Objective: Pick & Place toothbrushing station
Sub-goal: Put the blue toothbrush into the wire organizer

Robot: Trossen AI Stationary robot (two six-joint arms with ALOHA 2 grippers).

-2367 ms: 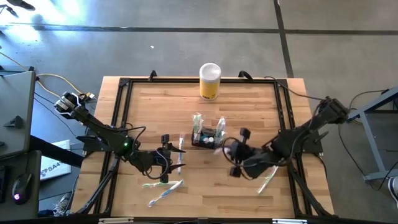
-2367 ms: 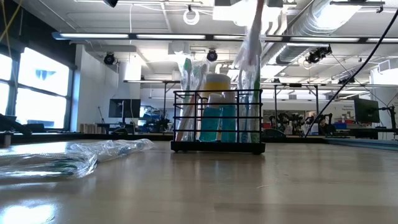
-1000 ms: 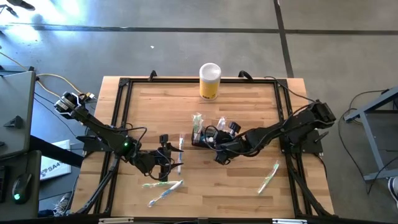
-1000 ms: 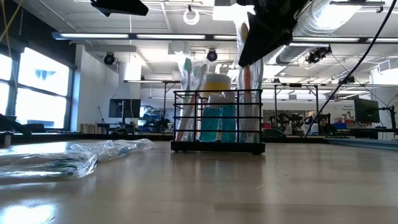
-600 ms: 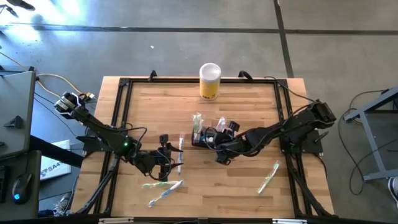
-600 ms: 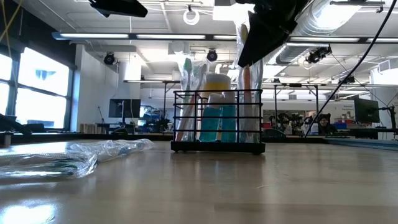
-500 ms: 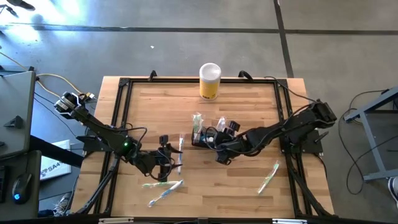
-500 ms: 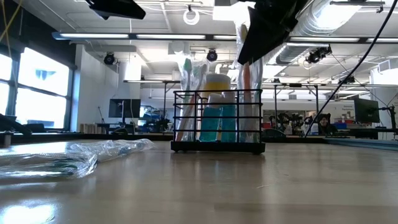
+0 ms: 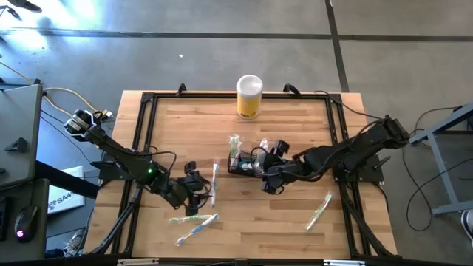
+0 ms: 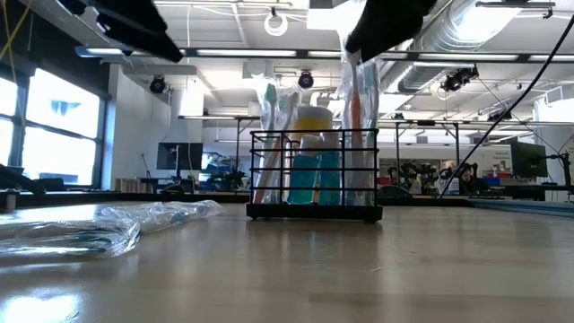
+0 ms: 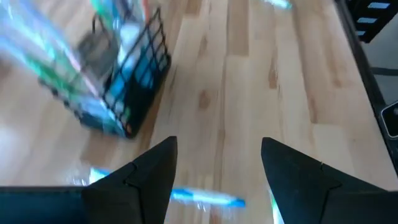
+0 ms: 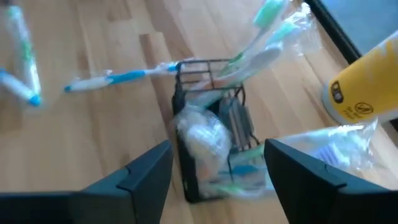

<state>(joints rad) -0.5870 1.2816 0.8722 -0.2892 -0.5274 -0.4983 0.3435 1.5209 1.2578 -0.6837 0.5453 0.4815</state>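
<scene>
Where pale planks (image 9: 295, 125) meet grey floor (image 9: 185, 59), a caddy (image 9: 244, 164) stands.

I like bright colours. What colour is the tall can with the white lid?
Yellow. The can shows best in the high view.

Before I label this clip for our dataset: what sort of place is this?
Probably a robotics lab or workshop: a wooden table with two robot arms stands on bare concrete, and the low view shows exposed ceiling ducts, strip lights and workstations with monitors behind.
</scene>
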